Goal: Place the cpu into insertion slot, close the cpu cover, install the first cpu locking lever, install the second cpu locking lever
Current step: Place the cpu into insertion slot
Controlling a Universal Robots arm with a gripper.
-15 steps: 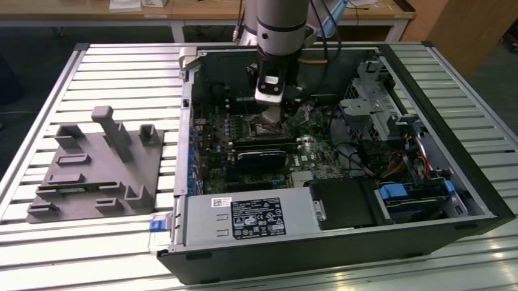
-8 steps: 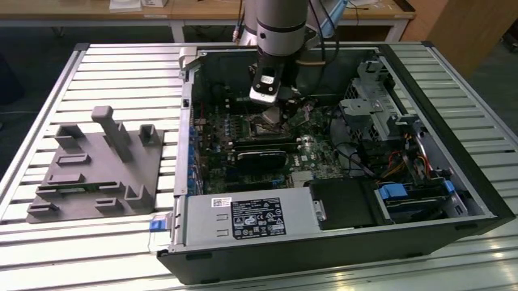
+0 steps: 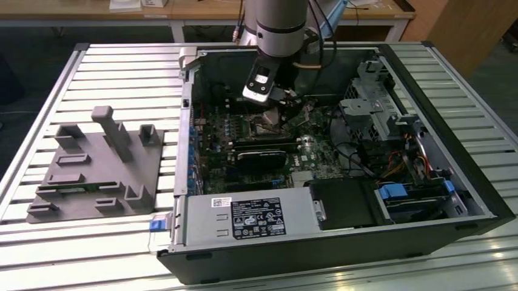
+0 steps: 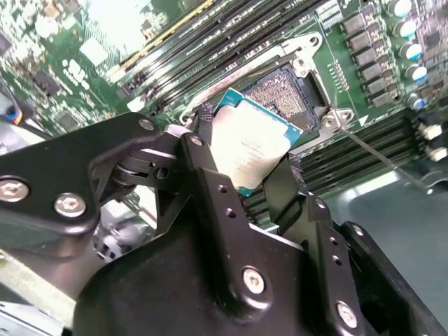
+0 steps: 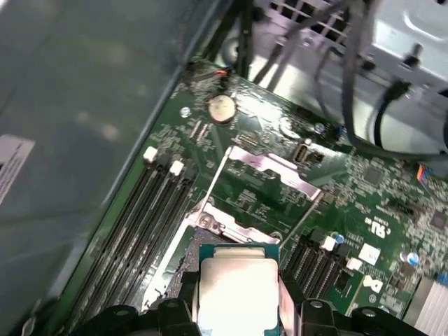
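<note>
**One chip pinched above an open socket**

A silver slatted metal table point(image 3: 121, 66) carries an open black computer case point(image 3: 324, 254) lying on its side. A grey moulded fixture block point(image 3: 97, 182) sits beside the case, toward the exterior view's left. Inside the case lies the green motherboard point(image 3: 215, 151), and the silver-grey robot arm point(image 3: 279, 24) hangs into it from above. Its black two-finger gripper point(image 4: 241, 157) is drawn in narrowly on the small square cpu point(image 4: 255, 136) with the pale silver metal face, clamping two opposite edges and holding it tilted. The dull silver hinged-frame cpu cover point(image 5: 273, 162) stands swung up and open. The small, dark, metal-rimmed insertion slot point(image 4: 283, 94) lies uncovered, with the chip just over its near edge. Whether the two touch cannot be told.
</note>
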